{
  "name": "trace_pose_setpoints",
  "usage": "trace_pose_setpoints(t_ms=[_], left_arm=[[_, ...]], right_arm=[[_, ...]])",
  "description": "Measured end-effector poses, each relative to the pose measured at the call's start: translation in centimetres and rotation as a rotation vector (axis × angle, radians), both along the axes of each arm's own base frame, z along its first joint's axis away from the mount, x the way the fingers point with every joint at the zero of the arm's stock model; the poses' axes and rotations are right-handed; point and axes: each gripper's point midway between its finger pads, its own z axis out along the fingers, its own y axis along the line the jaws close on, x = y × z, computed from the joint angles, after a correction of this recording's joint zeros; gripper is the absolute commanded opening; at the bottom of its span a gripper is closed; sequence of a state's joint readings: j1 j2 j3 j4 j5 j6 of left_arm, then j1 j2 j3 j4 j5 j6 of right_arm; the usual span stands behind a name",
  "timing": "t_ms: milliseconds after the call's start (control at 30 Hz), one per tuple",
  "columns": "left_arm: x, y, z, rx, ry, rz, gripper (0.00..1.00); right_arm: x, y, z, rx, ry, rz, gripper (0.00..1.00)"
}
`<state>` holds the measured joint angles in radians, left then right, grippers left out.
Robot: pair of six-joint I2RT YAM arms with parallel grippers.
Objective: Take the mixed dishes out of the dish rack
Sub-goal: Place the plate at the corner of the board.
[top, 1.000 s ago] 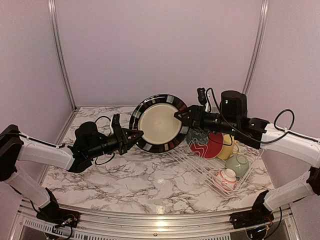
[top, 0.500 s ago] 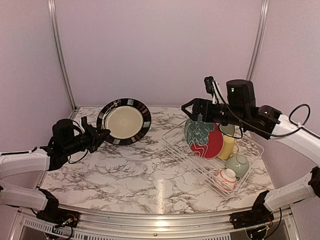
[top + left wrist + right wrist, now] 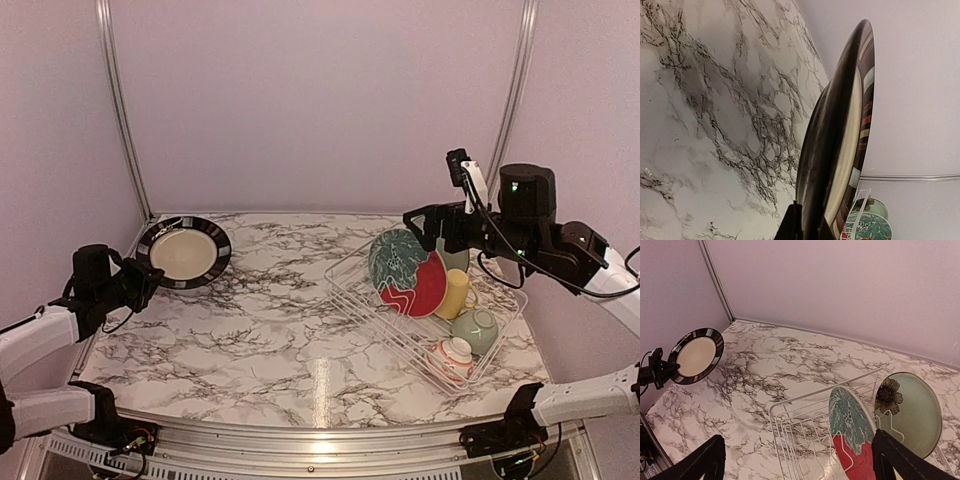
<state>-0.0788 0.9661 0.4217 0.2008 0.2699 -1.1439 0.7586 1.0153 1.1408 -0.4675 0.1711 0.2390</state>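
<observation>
Where the left arm reaches: low and far left, left gripper [image 3: 146, 282] clamped on the rim of the glossy black-rimmed cream plate [image 3: 184, 252].
Right arm: raised, right gripper [image 3: 416, 226] spread wide, empty.
Dish rack [image 3: 390, 325]: white wire, red-and-teal floral plate [image 3: 405, 270] on edge inside.

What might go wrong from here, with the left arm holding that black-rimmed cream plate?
The left gripper pinches the black-rimmed cream plate only at its rim, above the marble table; it could pivot or slip.
The open right gripper hovers over the red-and-teal floral plate in the white wire dish rack; reaching in may knock the pale green plate behind it.
</observation>
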Motion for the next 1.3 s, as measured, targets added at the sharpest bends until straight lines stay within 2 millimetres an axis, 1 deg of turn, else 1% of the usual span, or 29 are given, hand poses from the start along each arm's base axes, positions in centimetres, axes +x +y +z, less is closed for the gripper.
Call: trace_pose_setpoints(t_ms=[100, 133, 200, 300, 433, 500, 567, 633, 700, 800, 933, 1067, 1133, 1167, 1200, 1233, 1267, 1300], left_arm=[[-0.1, 2.1, -1.6, -0.03, 0.035, 0.094, 0.0], [0.0, 2.7, -2.3, -0.036, 0.057, 0.124, 0.0], [0.2, 3.8, -3.0, -0.037, 0.08, 0.167, 0.0], [1.1, 5.6, -4.6, -0.047, 0.116, 0.232, 0.0], [2.4, 8.2, -7.4, -0.056, 0.173, 0.324, 0.0], [3.4, 9.0, -8.6, -0.073, 0.189, 0.351, 0.0], [4.7, 9.1, -9.6, -0.091, 0.199, 0.351, 0.0], [6.2, 9.0, -10.1, -0.109, 0.196, 0.34, 0.0], [7.8, 9.0, -10.1, -0.119, 0.173, 0.329, 0.0], [9.3, 9.1, -9.7, -0.123, 0.135, 0.322, 0.0], [10.9, 9.3, -9.4, -0.125, 0.101, 0.318, 0.0], [11.6, 9.1, -10.4, -0.132, 0.106, 0.305, 0.01], [11.5, 9.0, -11.2, -0.133, 0.123, 0.299, 0.06], [11.4, 9.0, -11.5, -0.133, 0.132, 0.297, 0.11], [11.4, 8.9, -11.7, -0.133, 0.137, 0.293, 0.2], [11.4, 8.8, -11.8, -0.134, 0.141, 0.289, 0.32], [11.4, 8.7, -11.7, -0.14, 0.133, 0.281, 0.46], [11.6, 8.6, -11.4, -0.131, 0.121, 0.267, 0.55]], right_arm=[[-0.7, -0.8, 1.2, 0.024, -0.038, -0.005, 0.99], [-0.8, -1.0, 1.4, 0.033, -0.045, -0.006, 0.99], [-1.0, -1.1, 1.5, 0.041, -0.051, -0.006, 0.98], [-1.0, -1.1, 1.1, 0.04, -0.039, -0.005, 0.99], [-0.8, -1.1, -0.1, 0.018, -0.002, -0.02, 0.99], [-0.7, -1.2, -0.8, -0.001, 0.022, -0.026, 0.99], [-0.7, -1.1, -1.4, -0.015, 0.039, -0.027, 0.98], [-0.7, -1.1, -1.7, -0.024, 0.054, -0.026, 0.98], [-0.7, -1.0, -1.8, -0.026, 0.065, -0.026, 0.99], [-0.5, -0.8, -1.4, -0.021, 0.071, -0.028, 0.98], [-0.2, -0.5, -1.3, -0.018, 0.078, -0.03, 0.99], [-0.1, -0.5, -1.6, -0.028, 0.086, -0.034, 0.99], [0.0, -0.4, -1.9, -0.034, 0.091, -0.036, 0.98], [0.1, -0.4, -1.9, -0.037, 0.093, -0.037, 0.98], [0.2, -0.3, -2.0, -0.04, 0.096, -0.038, 0.99], [0.3, -0.2, -2.1, -0.045, 0.1, -0.038, 0.98], [0.4, -0.1, -2.0, -0.047, 0.101, -0.038, 0.99], [0.6, 0.0, -1.9, -0.049, 0.104, -0.038, 0.98]])
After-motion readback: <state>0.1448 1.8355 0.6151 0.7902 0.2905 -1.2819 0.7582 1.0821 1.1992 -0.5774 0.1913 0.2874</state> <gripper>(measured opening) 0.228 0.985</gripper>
